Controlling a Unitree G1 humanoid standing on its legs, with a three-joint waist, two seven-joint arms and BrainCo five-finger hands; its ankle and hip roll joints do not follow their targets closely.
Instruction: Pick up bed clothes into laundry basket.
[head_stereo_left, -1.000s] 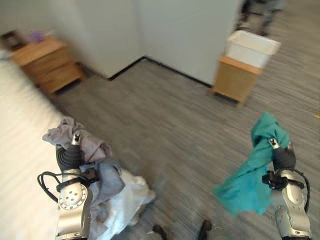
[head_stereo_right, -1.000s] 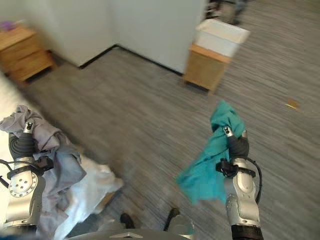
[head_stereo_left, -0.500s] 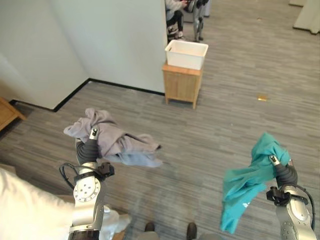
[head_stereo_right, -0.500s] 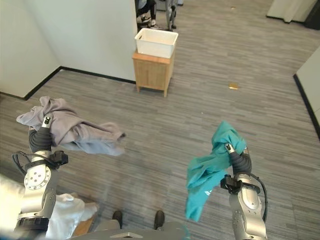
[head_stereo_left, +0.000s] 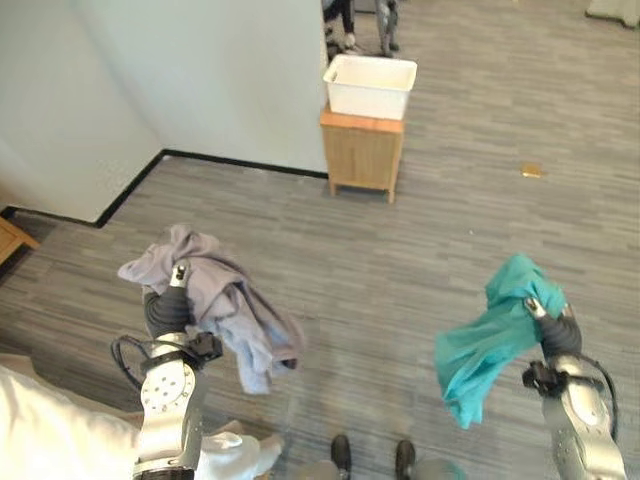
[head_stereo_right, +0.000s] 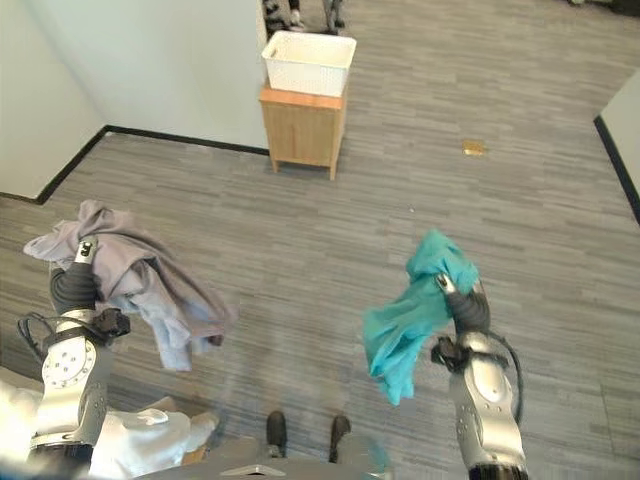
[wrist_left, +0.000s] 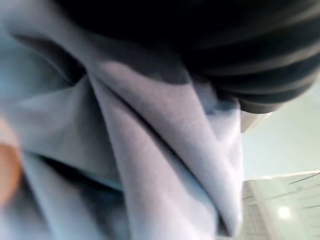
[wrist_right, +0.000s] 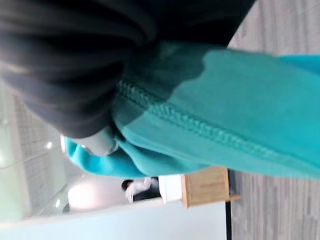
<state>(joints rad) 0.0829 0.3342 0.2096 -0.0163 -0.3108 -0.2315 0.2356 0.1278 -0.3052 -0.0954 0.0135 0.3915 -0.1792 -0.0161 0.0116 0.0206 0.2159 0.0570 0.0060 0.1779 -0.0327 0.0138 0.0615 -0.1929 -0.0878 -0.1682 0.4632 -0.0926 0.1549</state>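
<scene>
A grey garment (head_stereo_left: 215, 295) hangs from my raised left hand (head_stereo_left: 168, 310), which is shut on it; its folds (wrist_left: 150, 165) press close against the dark cover in the left wrist view. My right hand (head_stereo_left: 558, 338) is shut on a teal garment (head_stereo_left: 490, 335) that droops to its left, its stitched hem (wrist_right: 240, 115) lying against the palm in the right wrist view. Both hands are held up over the floor, well apart. The white laundry basket (head_stereo_left: 370, 85) sits far ahead on a small wooden stand (head_stereo_left: 362, 152) against the wall.
The white bed corner (head_stereo_left: 50, 430) and a white sheet (head_stereo_left: 235, 455) lie at the lower left. A pale wall (head_stereo_left: 200, 80) with a black skirting runs along the left. A person's legs (head_stereo_left: 350, 20) stand behind the basket. Grey striped floor stretches between me and the stand.
The camera has swung from the bed and bedside cabinet towards the basket. The grey garment, flung out sideways half a second ago, now hangs down. The teal garment still swings from the right hand.
</scene>
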